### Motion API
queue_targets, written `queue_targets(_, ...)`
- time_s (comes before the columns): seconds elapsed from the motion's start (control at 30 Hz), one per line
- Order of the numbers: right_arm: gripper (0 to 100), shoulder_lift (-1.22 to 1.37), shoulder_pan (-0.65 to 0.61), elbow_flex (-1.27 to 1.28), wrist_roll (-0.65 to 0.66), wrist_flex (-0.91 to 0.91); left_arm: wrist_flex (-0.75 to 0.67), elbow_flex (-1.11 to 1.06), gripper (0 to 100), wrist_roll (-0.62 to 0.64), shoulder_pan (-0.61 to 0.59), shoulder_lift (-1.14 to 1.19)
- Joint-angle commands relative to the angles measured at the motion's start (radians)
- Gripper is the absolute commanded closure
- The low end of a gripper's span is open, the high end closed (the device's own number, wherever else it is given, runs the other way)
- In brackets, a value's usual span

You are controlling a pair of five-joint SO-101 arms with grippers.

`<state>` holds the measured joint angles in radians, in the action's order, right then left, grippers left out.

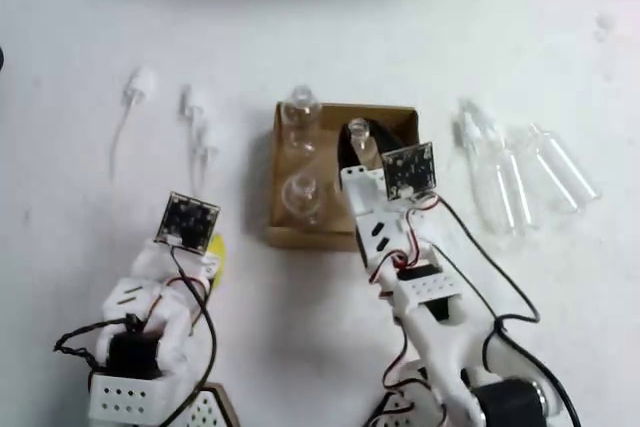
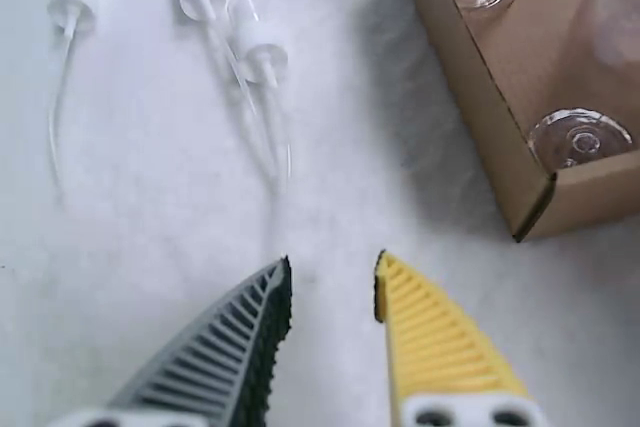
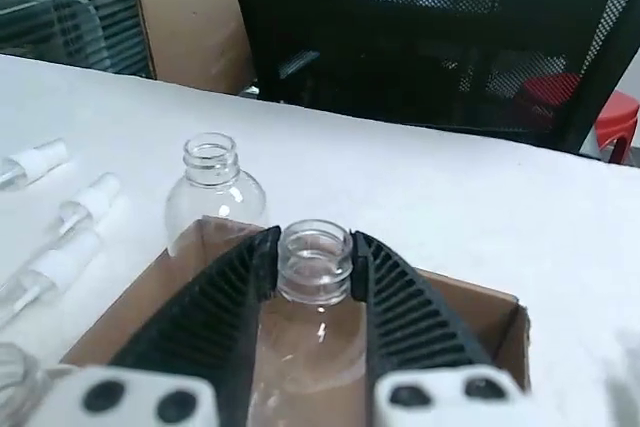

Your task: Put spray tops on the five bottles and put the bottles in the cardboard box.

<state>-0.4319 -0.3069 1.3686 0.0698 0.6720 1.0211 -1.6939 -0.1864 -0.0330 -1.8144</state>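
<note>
Overhead unclear, yet right wrist view shows right jaws clamping a bottle neck [image 3: 315, 263]; left jaws stand apart, empty.

A white table [image 3: 480, 197] is spread under the right pincer [image 3: 312, 247]. Beyond the pincer, past the table's far edge, a black mesh chair [image 3: 420, 37] is seen, flanked by a brown panel [image 3: 185, 17] with slatted blinds [image 3: 60, 7] on one side and a red object [image 3: 615, 117] on the other.
</note>
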Motion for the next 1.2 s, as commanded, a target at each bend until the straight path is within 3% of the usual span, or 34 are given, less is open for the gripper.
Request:
queue_targets(0.0,98.4,0.071,-0.005,-0.023,0.0,0.145,0.008,0.003,87,-0.014,0.015,-0.007)
queue_targets(0.47,98.0,0.216,-0.012,-0.051,0.005,0.214,0.008,0.003,87,-0.014,0.015,-0.007)
queue_targets(0.67,86.0,0.216,-0.035,-0.028,0.069,0.219,0.008,0.003,87,-0.014,0.015,-0.007)
queue_targets(0.9,85.8,0.208,-0.062,-0.028,0.071,0.22,0.006,0.003,87,-0.014,0.016,-0.007)
queue_targets(1.03,85.7,0.122,-0.053,-0.021,0.068,0.196,0.005,0.003,87,-0.014,0.016,-0.007)
queue_targets(1.17,85.6,-0.031,-0.051,-0.012,0.063,0.028,0.005,0.003,87,-0.014,0.016,-0.007)
